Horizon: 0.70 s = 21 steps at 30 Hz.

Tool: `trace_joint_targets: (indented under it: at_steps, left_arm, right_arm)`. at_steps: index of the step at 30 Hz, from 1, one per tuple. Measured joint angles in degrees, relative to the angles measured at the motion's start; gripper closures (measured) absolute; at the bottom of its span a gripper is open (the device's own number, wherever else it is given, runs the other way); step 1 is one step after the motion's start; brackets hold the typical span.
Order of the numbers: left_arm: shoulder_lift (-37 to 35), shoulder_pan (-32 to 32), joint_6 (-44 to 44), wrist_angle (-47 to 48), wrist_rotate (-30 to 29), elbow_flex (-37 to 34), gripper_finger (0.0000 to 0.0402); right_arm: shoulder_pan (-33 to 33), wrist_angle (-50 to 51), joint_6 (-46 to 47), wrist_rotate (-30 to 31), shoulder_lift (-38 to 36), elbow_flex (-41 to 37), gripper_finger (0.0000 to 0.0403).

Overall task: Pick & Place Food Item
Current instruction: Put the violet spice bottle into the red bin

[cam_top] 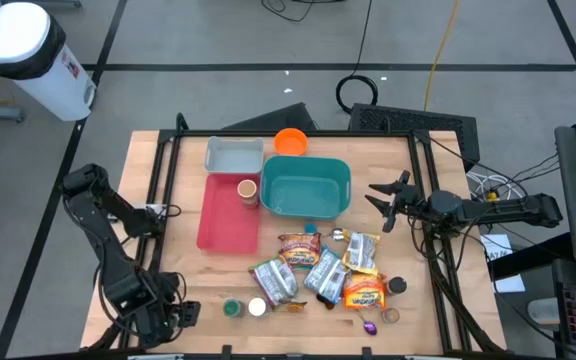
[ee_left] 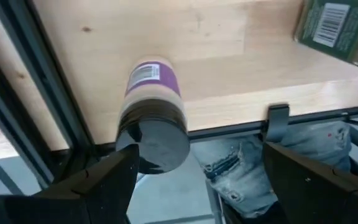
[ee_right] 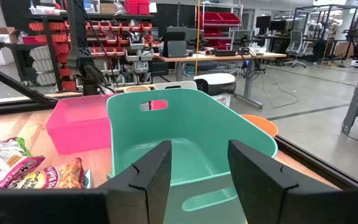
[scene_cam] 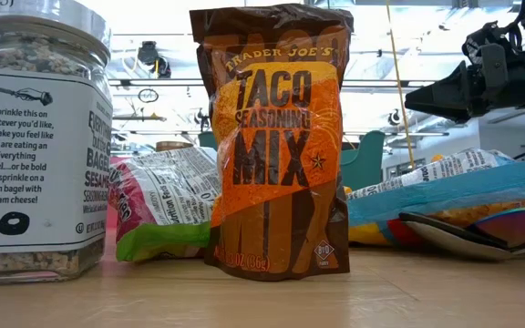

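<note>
Several food packets (cam_top: 318, 272) lie in a pile on the table's near middle. One of them, an orange taco seasoning bag (scene_cam: 276, 146), stands upright in the low view. My right gripper (cam_top: 383, 202) is open and empty. It hovers just right of the teal bin (cam_top: 305, 187), pointing at it, and the bin stands in the middle of the right wrist view (ee_right: 185, 137). My left gripper (cam_top: 180, 312) is open and empty at the table's near left corner. Its wrist view (ee_left: 197, 186) shows a purple-labelled jar (ee_left: 152, 112) with a dark lid on the wood.
A pink tray (cam_top: 228, 212), a grey tray (cam_top: 234, 153), an orange bowl (cam_top: 290, 141) and a small cup (cam_top: 248, 190) stand left of and behind the bin. Small jars (cam_top: 231, 308) stand near the front edge. A spice jar (scene_cam: 35, 137) stands close in the low view. A person's jeans (ee_left: 247, 162) show beyond the table edge.
</note>
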<state>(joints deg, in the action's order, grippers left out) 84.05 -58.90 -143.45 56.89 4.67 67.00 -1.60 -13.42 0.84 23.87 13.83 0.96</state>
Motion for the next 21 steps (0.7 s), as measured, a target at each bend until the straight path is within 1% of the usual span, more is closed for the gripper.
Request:
trace_joint_targets:
  at_steps: [2,6,9,11,14,18,21]
  left_arm:
    - [0.0,-0.15,-0.44,0.01,0.52,0.0,0.0055]
    - [0.0,-0.96,-2.7,0.08,4.11,0.0,0.0055]
    - [0.49,-1.92,-4.13,0.1,4.23,-0.03,0.0055]
    - [1.72,-2.14,-4.06,-0.01,4.48,-0.08,0.0055]
    - [3.9,-2.48,-2.17,-0.33,6.59,-0.15,0.0055]
    - [6.06,-2.5,0.55,0.36,6.15,-0.15,0.0055]
    - [6.97,-2.48,1.95,0.69,4.21,-0.14,0.0055]
  right_arm:
    - [0.01,-0.01,0.0,0.0,0.01,0.0,0.0252]
    - [0.01,-0.01,0.0,0.0,0.0,0.02,0.0252]
    - [0.0,0.01,0.0,0.0,-0.01,0.0,0.0252]
    - [-0.01,-0.01,0.0,-0.02,0.0,0.0,0.0252]
    - [0.01,-0.01,0.0,0.0,-0.01,0.0,0.0252]
    - [-0.01,0.01,0.0,-0.02,0.02,0.0,0.0252]
    - [0.0,0.0,0.0,-0.01,-0.01,0.01,0.0252]
